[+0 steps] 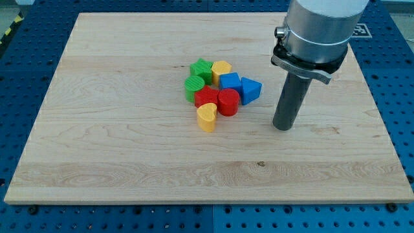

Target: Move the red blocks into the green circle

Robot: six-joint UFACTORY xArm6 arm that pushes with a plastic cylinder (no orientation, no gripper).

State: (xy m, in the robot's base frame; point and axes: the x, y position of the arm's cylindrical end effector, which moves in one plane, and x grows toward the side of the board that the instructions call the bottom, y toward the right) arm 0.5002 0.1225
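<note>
Clustering near the centre of the frame, eight blocks sit packed together on the wooden board (129,149).

- Red blocks, two: a red cylinder (228,102) and a red block (206,98) of unclear shape just to its left, touching each other. The red block also touches the green circle (194,86), the round green block directly to its upper left.
- Green star-shaped block (202,68): at the top of the cluster, above the green circle.
- Yellow blocks, two: a yellow block (221,68) at the cluster's top, and a yellow heart (206,118) at its bottom, just below the reds.
- Blue blocks, two: a blue block (229,81) and a blue triangle (251,89), on the cluster's right side.
- My tip (283,127): resting on bare wood, right of centre, apart from the cluster; the blue triangle is its nearest block. There is no claw on this rod, so nothing opens, closes or is held.

Progress, as a judgement: largely done. One red already meets the green circle; the cylinder lies one block away, joined through its red neighbour. What may remain is a leftward nudge of the cylinder, and the other red block stands in that line.
</note>
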